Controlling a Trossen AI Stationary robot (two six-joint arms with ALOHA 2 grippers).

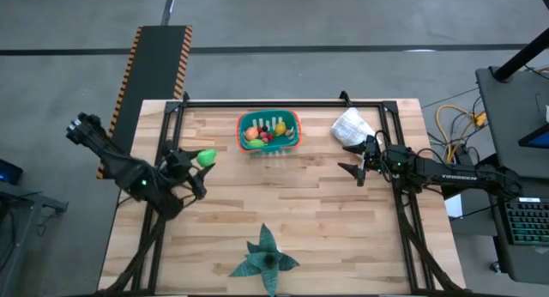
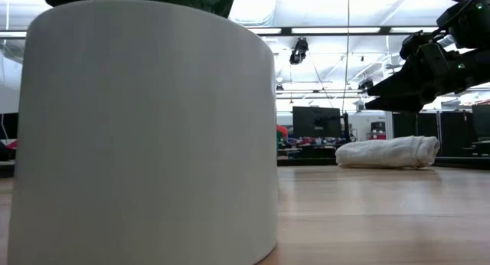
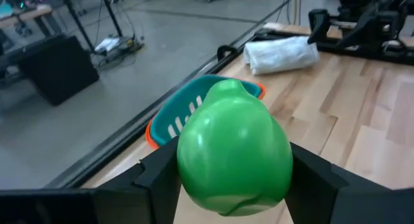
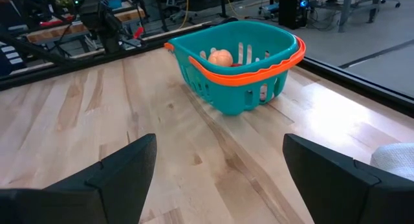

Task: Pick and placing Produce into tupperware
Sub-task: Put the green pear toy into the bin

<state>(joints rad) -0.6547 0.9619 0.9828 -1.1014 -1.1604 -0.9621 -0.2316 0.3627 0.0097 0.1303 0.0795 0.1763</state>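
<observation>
The left claw [image 1: 199,164] pinches a green fruit [image 1: 207,157] above the bench [image 1: 300,211], near the teal tub [image 1: 292,125] but not yet over it. Several pieces already lie inside the tub; this one is left. The right claw [image 1: 358,160] waits spread wide beside the white towel [image 1: 352,125].
</observation>
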